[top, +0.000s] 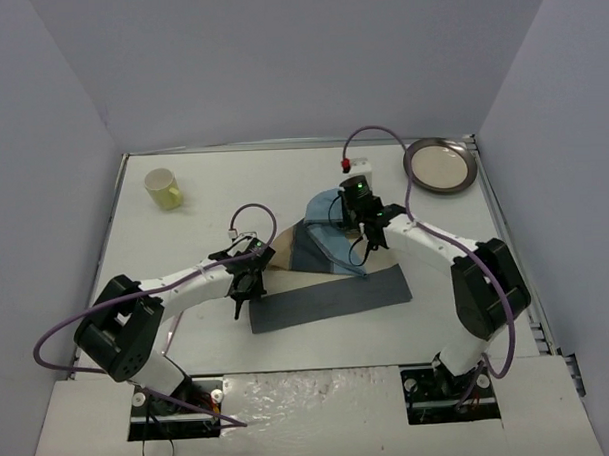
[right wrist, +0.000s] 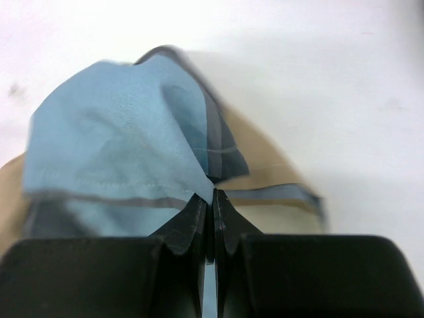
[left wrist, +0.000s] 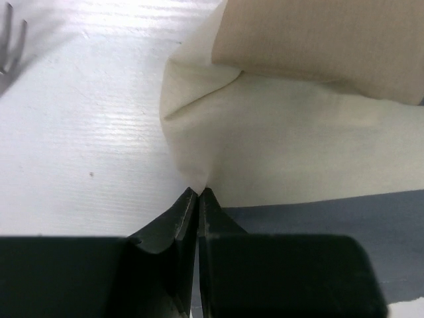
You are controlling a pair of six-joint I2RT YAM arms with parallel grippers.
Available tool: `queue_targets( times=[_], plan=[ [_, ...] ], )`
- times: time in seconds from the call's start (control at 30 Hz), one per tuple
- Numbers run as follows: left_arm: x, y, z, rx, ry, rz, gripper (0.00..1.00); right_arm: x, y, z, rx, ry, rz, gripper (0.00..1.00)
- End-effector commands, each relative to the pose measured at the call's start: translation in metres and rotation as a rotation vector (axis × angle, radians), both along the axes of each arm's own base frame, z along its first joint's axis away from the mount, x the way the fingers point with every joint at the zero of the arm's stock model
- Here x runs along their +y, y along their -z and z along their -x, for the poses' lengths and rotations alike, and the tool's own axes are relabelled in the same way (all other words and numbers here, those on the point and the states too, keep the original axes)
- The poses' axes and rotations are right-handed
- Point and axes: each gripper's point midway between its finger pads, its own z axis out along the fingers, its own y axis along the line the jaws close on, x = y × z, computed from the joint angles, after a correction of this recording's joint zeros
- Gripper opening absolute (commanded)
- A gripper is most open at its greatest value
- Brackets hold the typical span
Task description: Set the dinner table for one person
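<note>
The dinner table (top: 185,242) is a white tabletop between lavender-grey walls. A striped blue-and-beige placemat (top: 332,292) lies crumpled at its middle, its far part lifted into a peak. My left gripper (top: 240,298) is shut on the placemat's near-left edge; in the left wrist view the gripper (left wrist: 199,191) pinches the cream cloth (left wrist: 278,146) right at the tabletop (left wrist: 86,132). My right gripper (top: 353,231) is shut on the raised light blue fold; in the right wrist view the gripper (right wrist: 213,194) holds the blue cloth (right wrist: 119,152) above the table (right wrist: 331,79).
A yellow-green cup (top: 164,189) stands at the far left. A round metal plate (top: 440,165) sits at the far right corner. Fork tines (left wrist: 10,46) show at the left wrist view's upper left edge.
</note>
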Motion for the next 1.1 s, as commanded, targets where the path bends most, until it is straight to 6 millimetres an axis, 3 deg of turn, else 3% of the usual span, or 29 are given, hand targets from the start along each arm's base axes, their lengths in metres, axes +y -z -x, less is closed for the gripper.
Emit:
queue_targets(
  times=[0.0, 0.2, 0.4, 0.53, 0.7, 0.8, 0.93, 1.07],
  plan=[
    [0.028, -0.021, -0.012, -0.017, 0.086, -0.199, 0.00, -0.070, -0.066, -0.024, -0.102, 0.259, -0.110, 0.00],
    [0.039, -0.047, -0.027, -0.018, 0.179, -0.318, 0.00, -0.155, -0.065, -0.021, -0.039, 0.490, -0.118, 0.00],
    [0.049, -0.075, -0.041, -0.002, 0.232, -0.439, 0.00, -0.202, -0.069, 0.002, -0.031, 0.619, -0.110, 0.00],
    [0.058, -0.092, -0.054, -0.017, 0.240, -0.491, 0.00, -0.215, -0.076, 0.029, -0.030, 0.652, -0.130, 0.00],
    [0.068, -0.099, -0.084, -0.031, 0.217, -0.506, 0.00, -0.229, -0.076, 0.062, -0.044, 0.732, -0.145, 0.00],
    [0.063, -0.108, -0.115, -0.092, 0.219, -0.516, 0.00, -0.243, -0.063, 0.077, -0.027, 0.796, -0.160, 0.00],
    [0.044, -0.102, -0.149, -0.150, 0.263, -0.499, 0.00, -0.255, -0.031, 0.088, 0.052, 0.851, -0.143, 0.01],
    [0.021, -0.098, -0.185, -0.227, 0.311, -0.465, 0.02, -0.265, -0.011, 0.091, 0.106, 0.882, -0.137, 0.12]
  ],
)
